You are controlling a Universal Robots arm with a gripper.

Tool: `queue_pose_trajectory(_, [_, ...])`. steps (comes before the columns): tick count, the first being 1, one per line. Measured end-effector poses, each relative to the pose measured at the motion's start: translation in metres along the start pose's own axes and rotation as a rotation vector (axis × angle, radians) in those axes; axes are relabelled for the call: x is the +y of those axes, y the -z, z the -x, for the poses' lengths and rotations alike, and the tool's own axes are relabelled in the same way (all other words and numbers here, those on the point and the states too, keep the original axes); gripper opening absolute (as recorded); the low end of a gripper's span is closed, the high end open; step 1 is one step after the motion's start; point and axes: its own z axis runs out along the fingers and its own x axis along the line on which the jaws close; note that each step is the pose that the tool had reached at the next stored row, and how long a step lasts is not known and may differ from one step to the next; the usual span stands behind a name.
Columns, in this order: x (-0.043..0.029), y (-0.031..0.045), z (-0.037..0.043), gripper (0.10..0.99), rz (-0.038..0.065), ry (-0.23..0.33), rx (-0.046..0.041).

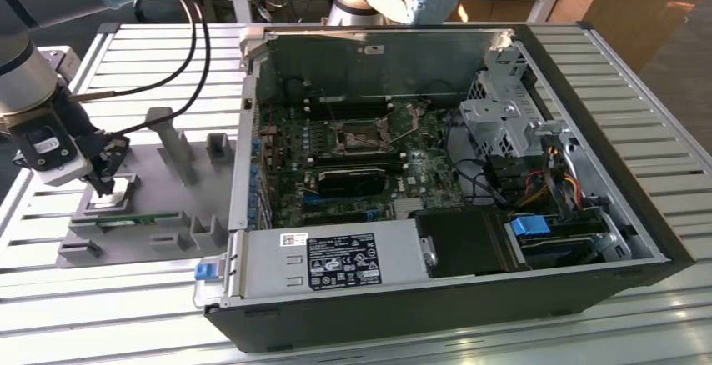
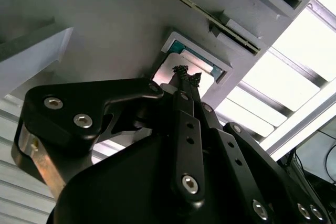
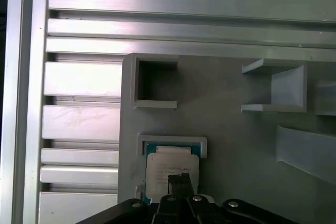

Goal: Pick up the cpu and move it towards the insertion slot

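The cpu point(image 1: 110, 202), a small square chip with a silvery-white top, lies flat in a raised pocket of the grey fixture plate point(image 1: 167, 183) at the exterior view's left. My gripper point(image 1: 105, 187) stands right over it, fingers drawn together, with nothing between them. In both wrist views the dark fingertips point(image 3: 180, 180) meet over the middle of the cpu point(image 3: 169, 162); whether they touch it I cannot tell. The tips point(image 2: 187, 75) cover part of the cpu point(image 2: 166, 71). The insertion slot point(image 1: 358, 136), silver-framed with a dark centre, sits on the motherboard inside the open computer case, well to the exterior view's right.
A thin green circuit strip point(image 1: 136, 218) lies on the fixture just in front of the cpu. Grey upright posts point(image 1: 178, 150) rise from the fixture. The case wall point(image 1: 247, 132) stands between fixture and motherboard. A black heatsink block point(image 1: 346, 183) lies near the slot.
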Motion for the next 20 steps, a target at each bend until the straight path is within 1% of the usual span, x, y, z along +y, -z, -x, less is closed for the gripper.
queue_pose_trajectory(4, [0.0,-0.0001,0.0,0.114,0.0,0.0,-0.0001])
queue_pose_trajectory(6, [0.0,-0.0001,0.0,0.231,0.0,0.0,-0.0001])
queue_pose_trajectory(7, [0.0,-0.0001,-0.0001,0.231,0.0,0.0,0.0])
queue_pose_trajectory(8, [0.0,-0.0001,-0.0001,0.29,0.0,0.0,0.0])
queue_pose_trajectory(9, [0.0,-0.0001,-0.0001,0.29,0.0,0.0,0.0])
queue_pose_trajectory(11, [0.0,-0.0001,-0.0001,0.408,0.0,0.0,0.0])
queue_pose_trajectory(12, [0.0,-0.0001,-0.0001,0.408,0.0,0.0,0.0])
queue_pose_trajectory(14, [0.0,-0.0001,-0.0001,0.525,0.0,0.0,0.0])
queue_pose_trajectory(16, [0.0,-0.0002,-0.0001,0.525,0.0,0.0,-0.0001])
queue_pose_trajectory(17, [0.0,-0.0002,-0.0001,0.588,0.0,0.0,-0.0001])
queue_pose_trajectory(20, [0.0,-0.0017,-0.0002,0.588,0.0,0.0,-0.0003])
